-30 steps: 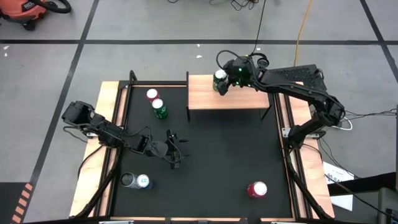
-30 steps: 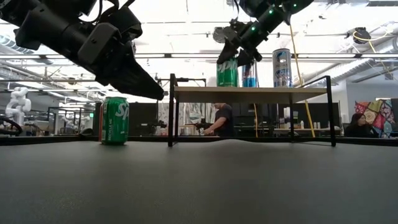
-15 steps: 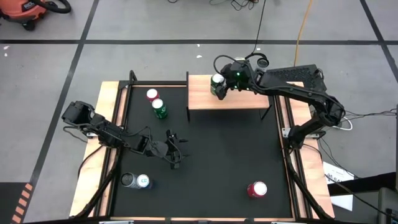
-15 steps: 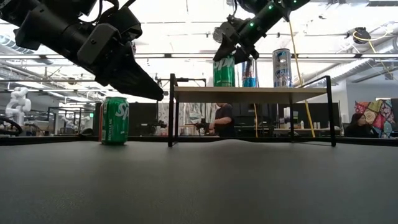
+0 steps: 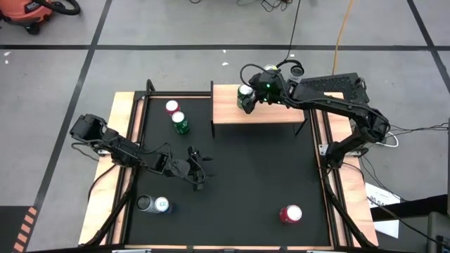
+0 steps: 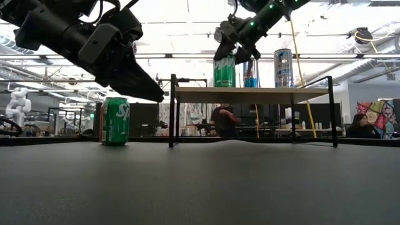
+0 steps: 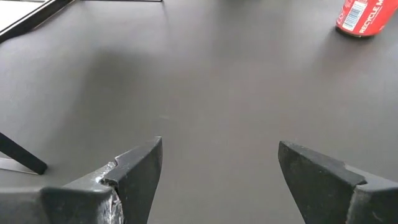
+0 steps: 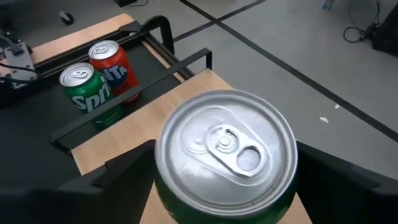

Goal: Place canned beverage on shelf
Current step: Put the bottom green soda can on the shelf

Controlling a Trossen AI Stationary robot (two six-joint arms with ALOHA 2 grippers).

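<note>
Risk lay with the green can (image 5: 245, 95), clamped in the right gripper (image 5: 247, 97) jaws near the shelf (image 5: 267, 113) left end: releasing it tilted could topple it off, while the left gripper (image 5: 197, 171) waited, jaws apart, over the worktop (image 5: 246, 176).

The green can (image 8: 84, 93) standing on the mat at the far left reads "Sprit", the rest of the word turned out of sight; in the low view the same can (image 6: 115, 120) shows only "Sp". The red can (image 8: 118, 70) touching it on its far side carries white letters that look like "nta". The red can (image 7: 365, 17) standing on the mat near the right side bears "RECYCLE M" in white along its side. No other lettering is legible.
</note>
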